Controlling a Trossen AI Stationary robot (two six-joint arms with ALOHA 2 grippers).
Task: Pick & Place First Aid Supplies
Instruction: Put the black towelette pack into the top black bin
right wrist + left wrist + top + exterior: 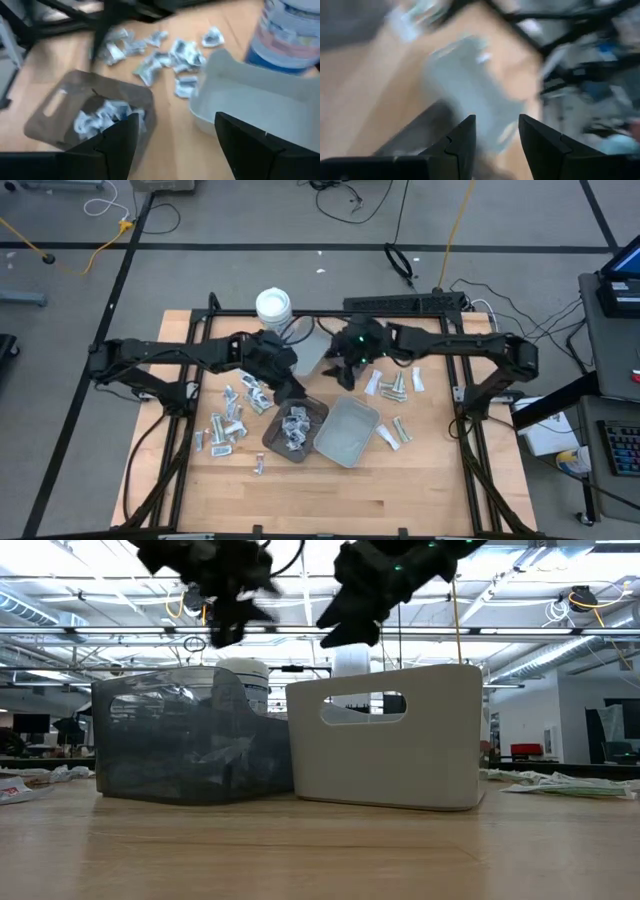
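A white tub [273,307] is standing at the table's [400,490] far edge; a brown tray [315,412] and grey tray [348,432] are sitting side by side mid-table.

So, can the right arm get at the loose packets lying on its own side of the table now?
Probably yes. The right pincer is open, holds nothing, and the packets lie bare on the wood, with nothing on top of them.

Two matte black jointed arms, slim links, bulkier elbows. Green status lights on the right claw [347,376] wrist. Left claw [496,145]: angular dark wedge fingers [462,142], notched inner edges.
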